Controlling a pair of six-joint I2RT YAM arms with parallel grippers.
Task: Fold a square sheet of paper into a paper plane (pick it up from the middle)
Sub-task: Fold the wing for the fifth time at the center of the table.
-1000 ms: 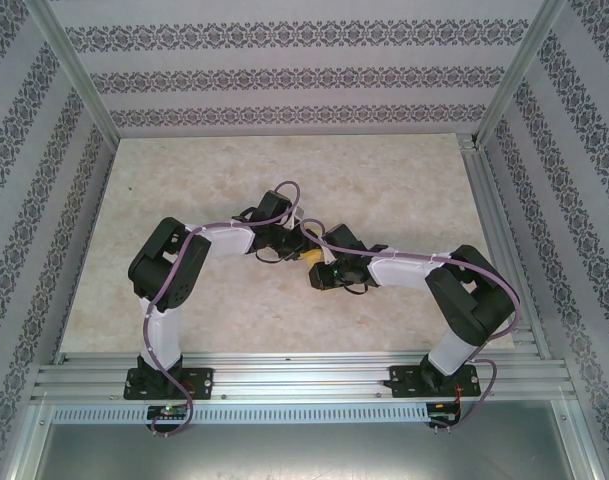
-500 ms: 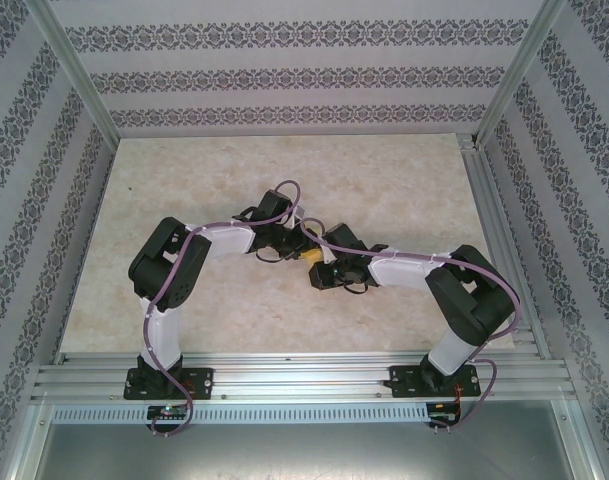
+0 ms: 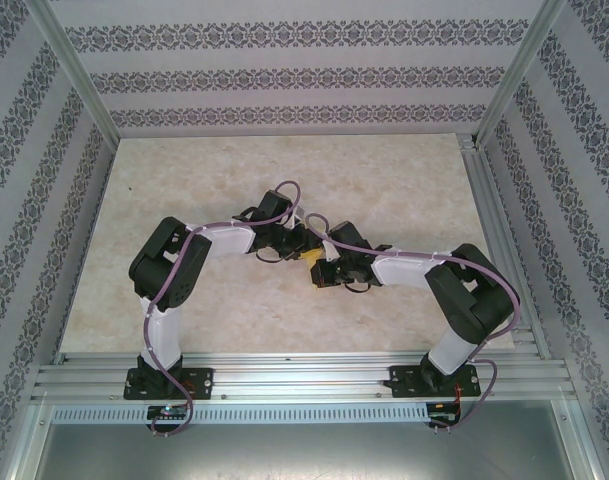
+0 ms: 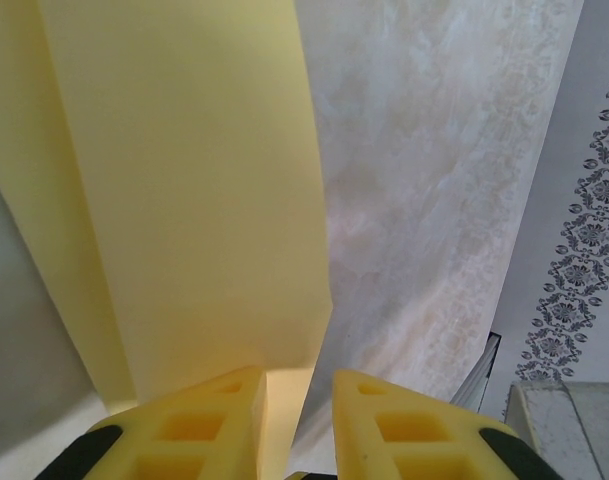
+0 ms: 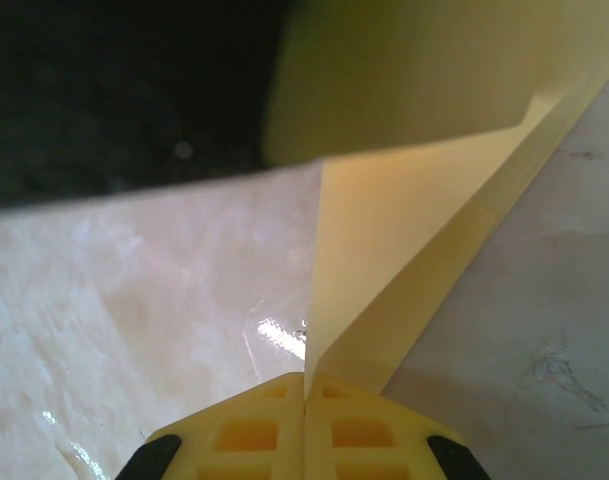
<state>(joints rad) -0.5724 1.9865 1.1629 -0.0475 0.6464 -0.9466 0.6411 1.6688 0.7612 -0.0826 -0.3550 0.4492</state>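
Right tool (image 5: pixel 304 425) pinched the folded paper (image 5: pixel 384 250) over the table (image 3: pixel 404 180). Left tool (image 4: pixel 299 420) stood spread, with the paper running to 12 o'clock between its fingers (image 4: pixel 194 425). It should close squarely, keeping the edges aligned.

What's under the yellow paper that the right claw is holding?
Pale marbled tabletop shows below the yellow paper, which the right claw pinches shut. Whatever lies directly beneath the sheet is covered.

Top camera high above table (image 3: pixel 384 180), looking down, wrist cameras close, both facing the paper (image 4: pixel 184 180)
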